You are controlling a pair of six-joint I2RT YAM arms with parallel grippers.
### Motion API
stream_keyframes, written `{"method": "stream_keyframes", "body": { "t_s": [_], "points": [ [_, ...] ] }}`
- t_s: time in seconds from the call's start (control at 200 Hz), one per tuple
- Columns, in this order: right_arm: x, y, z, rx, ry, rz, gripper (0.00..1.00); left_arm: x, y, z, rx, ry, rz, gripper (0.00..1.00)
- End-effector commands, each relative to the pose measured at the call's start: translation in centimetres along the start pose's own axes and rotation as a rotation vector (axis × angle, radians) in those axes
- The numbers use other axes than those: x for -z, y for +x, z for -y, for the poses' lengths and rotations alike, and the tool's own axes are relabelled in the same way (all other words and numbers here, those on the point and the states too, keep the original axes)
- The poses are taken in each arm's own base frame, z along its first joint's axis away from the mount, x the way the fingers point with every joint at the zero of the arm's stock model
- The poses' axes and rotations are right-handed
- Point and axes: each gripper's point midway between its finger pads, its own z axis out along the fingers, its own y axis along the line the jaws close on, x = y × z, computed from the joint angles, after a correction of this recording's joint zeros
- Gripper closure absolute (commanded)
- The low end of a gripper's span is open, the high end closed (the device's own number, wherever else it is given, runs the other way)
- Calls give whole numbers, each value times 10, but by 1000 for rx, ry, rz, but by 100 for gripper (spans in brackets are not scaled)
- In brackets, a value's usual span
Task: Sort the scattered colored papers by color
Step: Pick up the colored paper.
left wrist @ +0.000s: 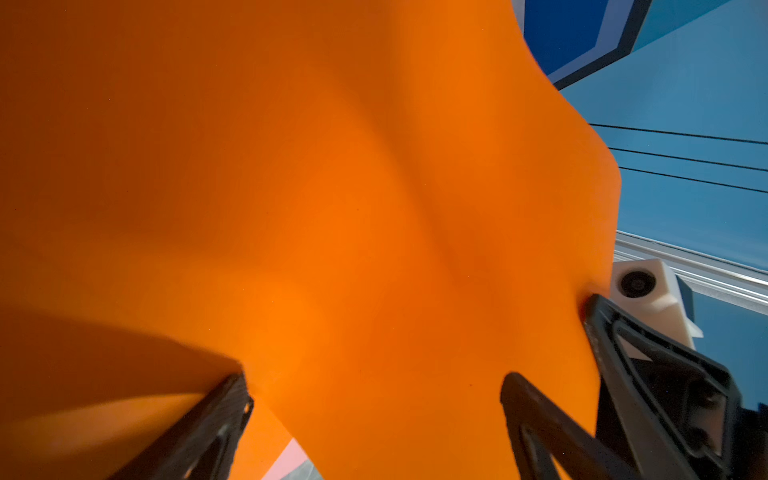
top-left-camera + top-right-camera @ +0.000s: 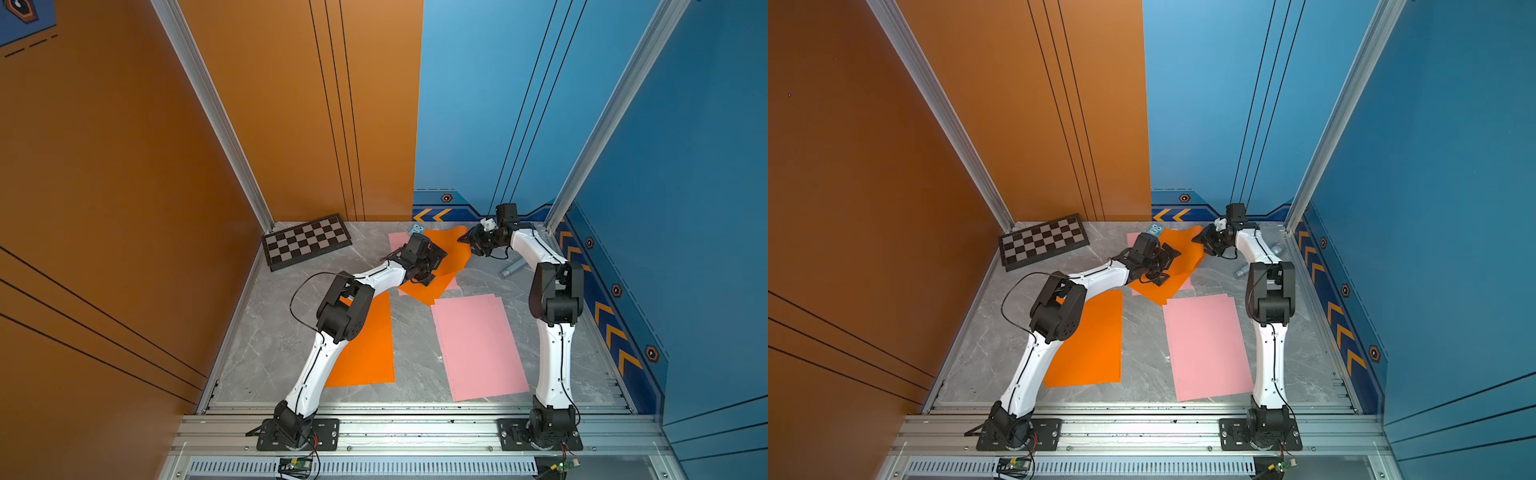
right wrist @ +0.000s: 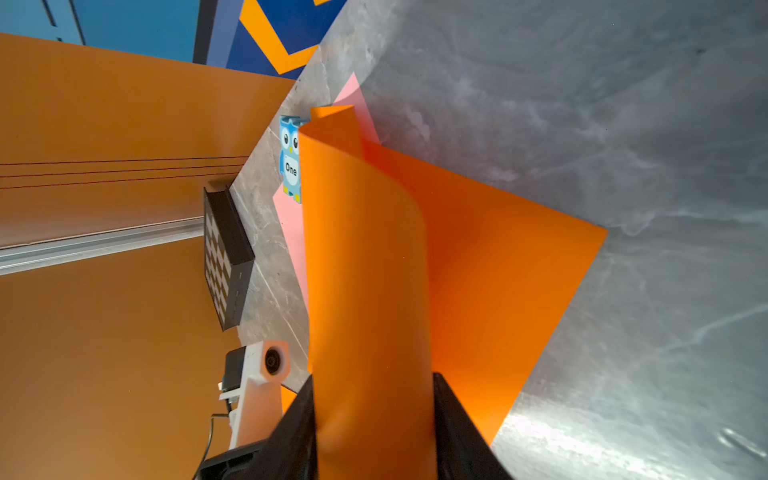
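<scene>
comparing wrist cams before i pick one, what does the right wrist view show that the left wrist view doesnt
Only the right wrist view: the owl card, the chessboard and the left arm's white camera housing. Only the left wrist view: the open left tool and the right arm's white camera housing. Both: the lifted orange sheet gripped by the right tool, plus a sliver of pink paper.
</scene>
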Motion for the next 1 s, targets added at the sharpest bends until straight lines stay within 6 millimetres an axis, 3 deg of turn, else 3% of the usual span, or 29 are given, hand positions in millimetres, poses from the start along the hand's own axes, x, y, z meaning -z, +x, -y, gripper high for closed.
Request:
{"method": "stream_keyframes", "body": {
  "t_s": [0.0, 0.2, 0.325, 0.646, 0.996],
  "points": [
    [14, 0, -17, -7, -56, 21, 58, -4, 0, -13, 61, -7, -21, 2],
    [10, 5, -6, -19, -39, 16, 69, 2, 5, 4, 48, 32, -39, 2],
    [8, 6, -3, -18, -31, 17, 71, 13, 8, 13, 31, 46, -40, 2],
    [18, 0, -17, -16, -57, 49, 73, 25, 35, 2, 40, 48, -83, 2],
    [34, 1, -39, -13, -130, 85, 76, 15, 23, 24, 68, 119, -28, 2]
  ]
}}
